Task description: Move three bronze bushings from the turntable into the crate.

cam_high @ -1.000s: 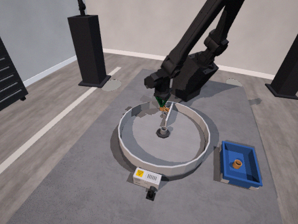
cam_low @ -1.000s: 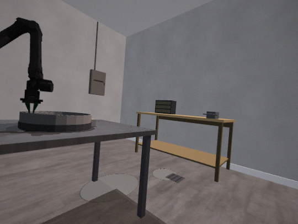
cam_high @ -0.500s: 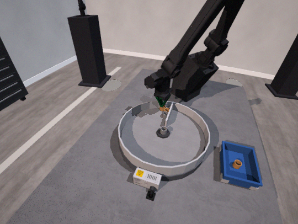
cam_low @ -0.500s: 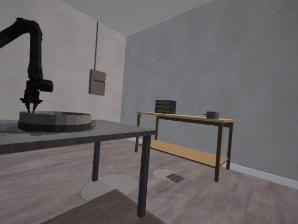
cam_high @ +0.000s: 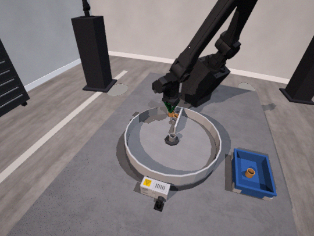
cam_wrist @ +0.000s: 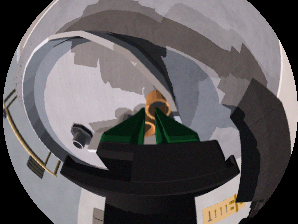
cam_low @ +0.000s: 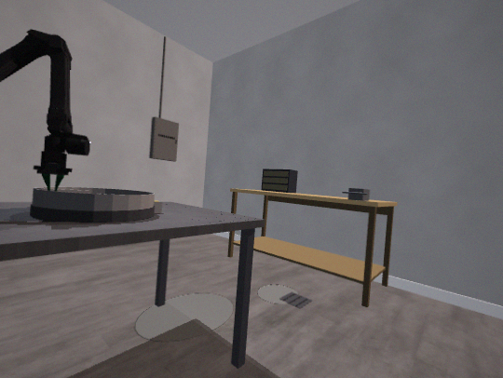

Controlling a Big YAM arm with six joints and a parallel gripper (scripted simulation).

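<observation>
Claw fingers stand nearly together, gripping nothing; spread them above the bronze bushings, then descend straight, sparing the grey bushing.

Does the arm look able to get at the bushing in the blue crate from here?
Probably yes: the crate is open-topped and nothing covers the bushing, though the arm would likely have to clear the turntable's wall first.

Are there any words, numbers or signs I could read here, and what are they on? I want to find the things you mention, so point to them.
No words or numbers are clear enough to quote.
Yellow triangle sign on the white box [cam_high: 155, 192]: the mark inside is too small to read.
Dark row of marks on the grey wall cabinet [cam_low: 164, 149]: too blurred to read.
</observation>
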